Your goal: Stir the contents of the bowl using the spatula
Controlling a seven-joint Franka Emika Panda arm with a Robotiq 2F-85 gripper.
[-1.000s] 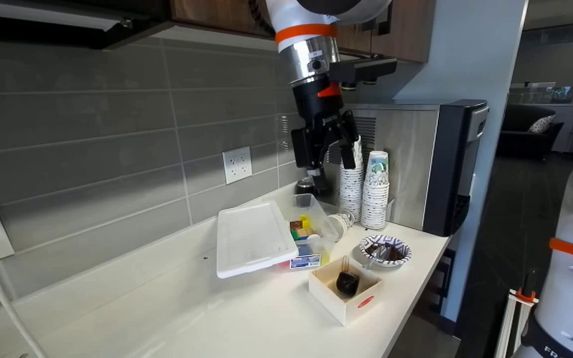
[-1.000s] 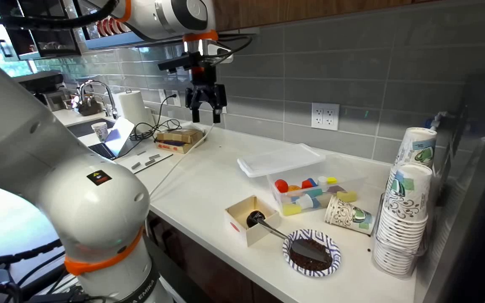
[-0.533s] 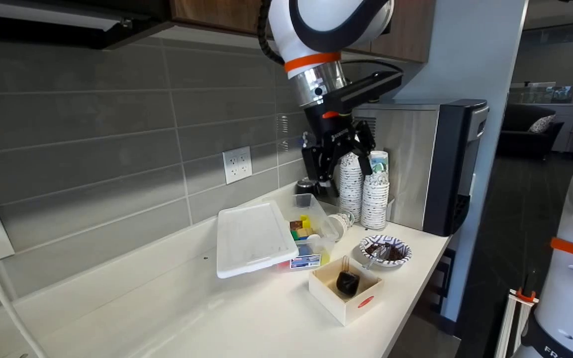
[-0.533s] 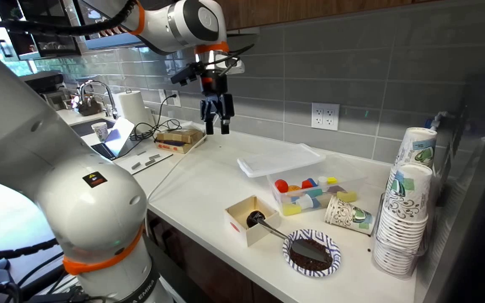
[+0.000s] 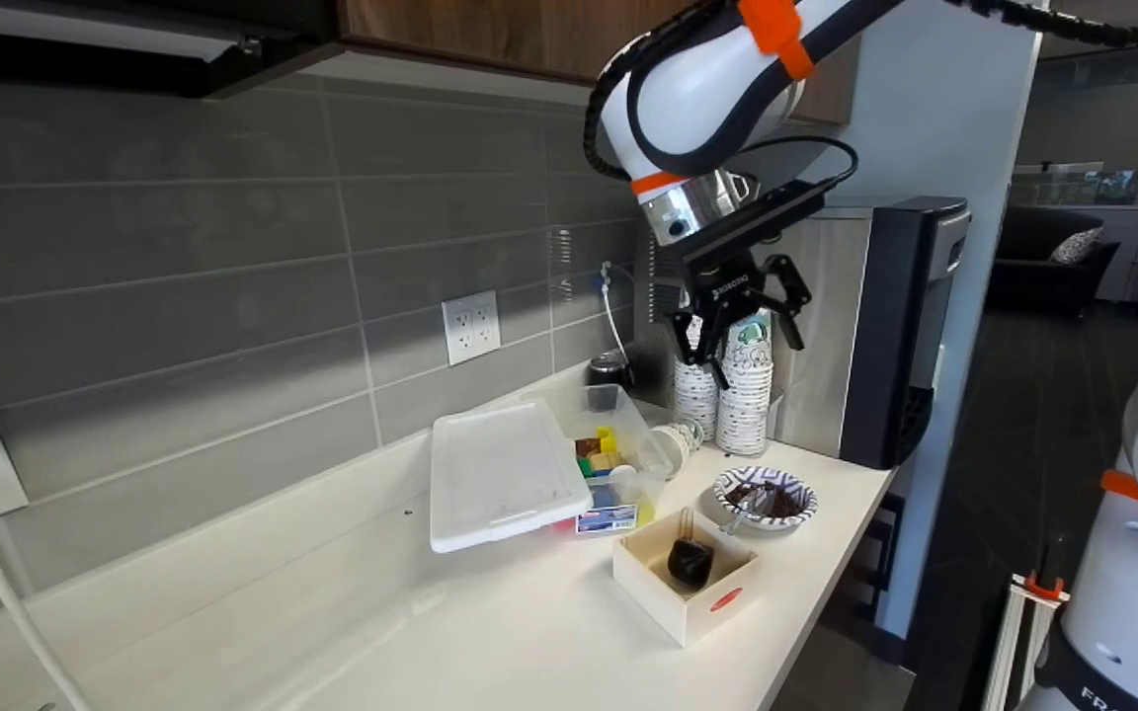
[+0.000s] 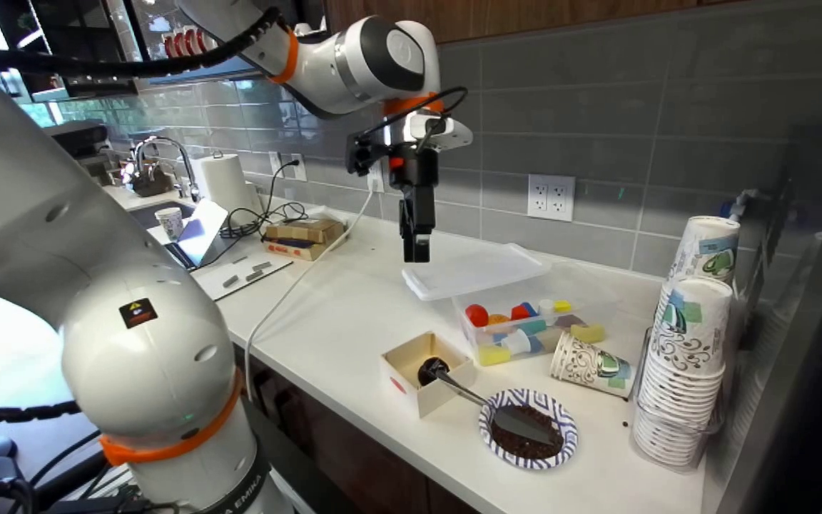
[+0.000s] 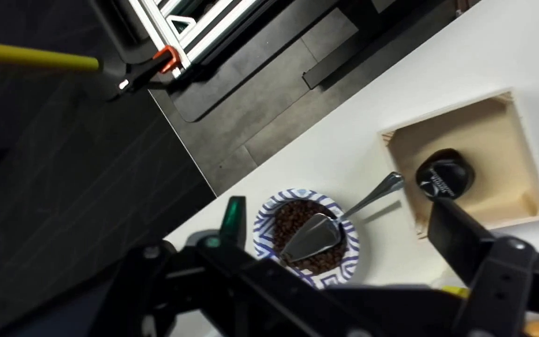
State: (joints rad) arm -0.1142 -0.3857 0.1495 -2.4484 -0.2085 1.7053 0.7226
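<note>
black robot pincer (image 6: 417, 253), spread and empty, hangs above the white tabletop (image 6: 354, 307); rightward, a silvery metal spatula (image 6: 507, 416) rests its blade (image 6: 526, 427) in a round blue-and-white paper bowl (image 6: 569, 428) of brown granules (image 6: 525, 447); likely the reaching step; next, descend to grasp the handle (image 7: 372, 197)

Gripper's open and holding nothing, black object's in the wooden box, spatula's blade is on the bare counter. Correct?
One miss: the spatula's blade isn't on the counter; the wrist view shows it in the patterned bowl, over the brown contents. The gripper is open and holding nothing, and the black object is in the wooden box.
</note>
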